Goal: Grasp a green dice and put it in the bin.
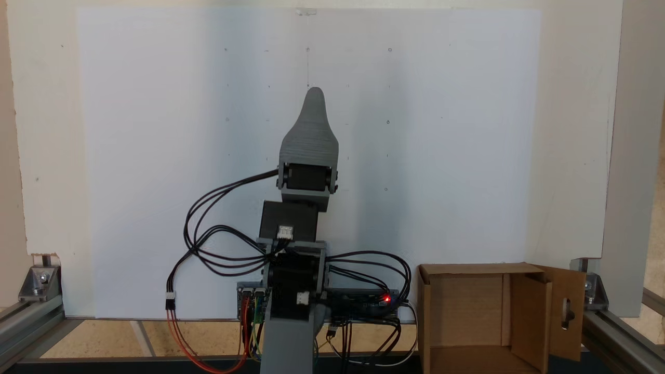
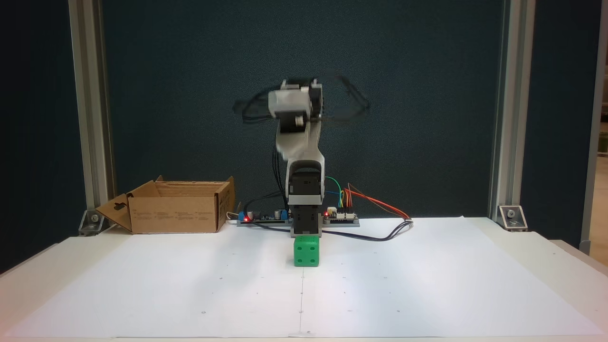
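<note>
The gripper [image 1: 314, 96] is raised above the sheet [image 2: 427, 285], touching nothing; only one jaw shows, so its opening cannot be told. The dice [image 2: 306, 251] sits about midway between the sheet's near and far edges, at mid-width; the bin [image 2: 175, 213] stands off its far left corner.

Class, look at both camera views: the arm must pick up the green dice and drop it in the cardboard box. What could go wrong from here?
1. The green dice sits some way in front of the arm's base, so the arm must reach out and may knock it away.
2. The gripper hides the dice from above, so aiming may be hard.
3. The cardboard box stands far to one side; its flap could catch a low swing.
</note>
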